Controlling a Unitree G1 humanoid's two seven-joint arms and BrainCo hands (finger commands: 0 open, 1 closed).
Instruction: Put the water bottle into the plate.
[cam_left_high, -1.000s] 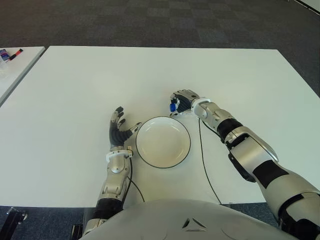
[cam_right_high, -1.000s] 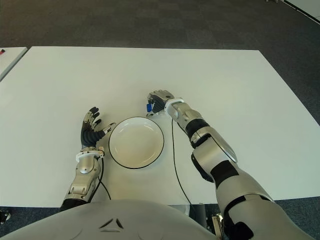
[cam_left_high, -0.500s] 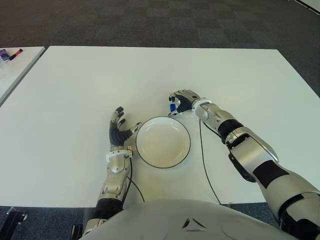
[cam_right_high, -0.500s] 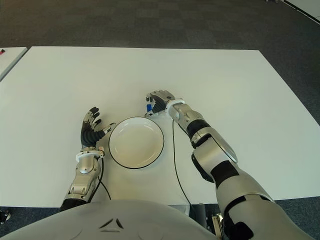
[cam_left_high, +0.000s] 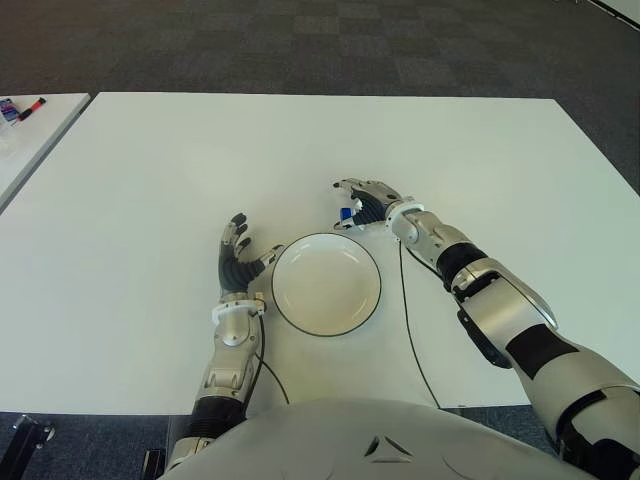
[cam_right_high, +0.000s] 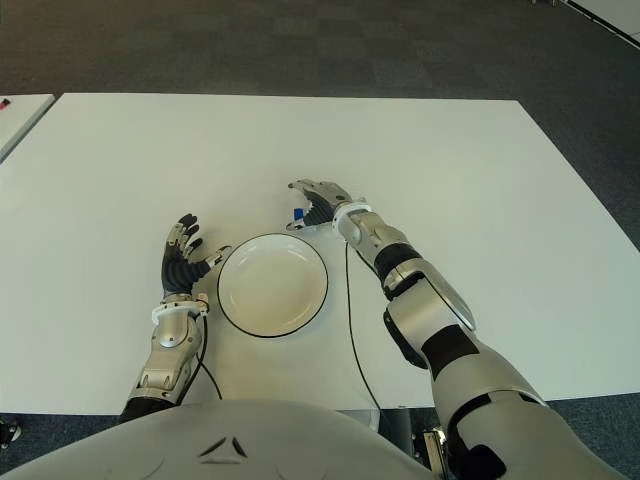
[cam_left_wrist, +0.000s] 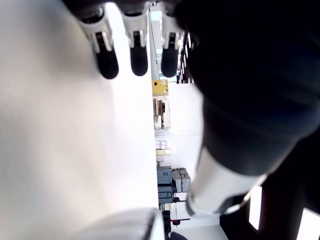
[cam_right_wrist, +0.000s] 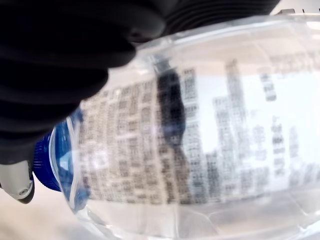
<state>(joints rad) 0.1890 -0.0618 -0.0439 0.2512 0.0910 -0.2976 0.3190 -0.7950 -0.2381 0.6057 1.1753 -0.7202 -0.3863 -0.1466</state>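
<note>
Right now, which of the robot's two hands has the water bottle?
The right hand, beyond the plate's far rim, is at the water bottle, blue cap showing. The left hand, left of the plate, holds nothing.

A broad white table (cam_left_high: 150, 160) carries the scene, reaching from the near edge by the robot to the far edge against dark carpet. Near its middle, toward the near side, lies a round white plate (cam_left_high: 326, 284) with a thin dark rim, flat on the tabletop. Just beyond the plate's far right edge is a clear water bottle (cam_left_high: 346, 213) with a blue cap, under the fingers of the right hand (cam_left_high: 372, 202). A thin black cable (cam_left_high: 408, 320) runs across the tabletop to the right of the plate, toward the near edge. The left hand (cam_left_high: 236, 262) shows just left of the plate.
</note>
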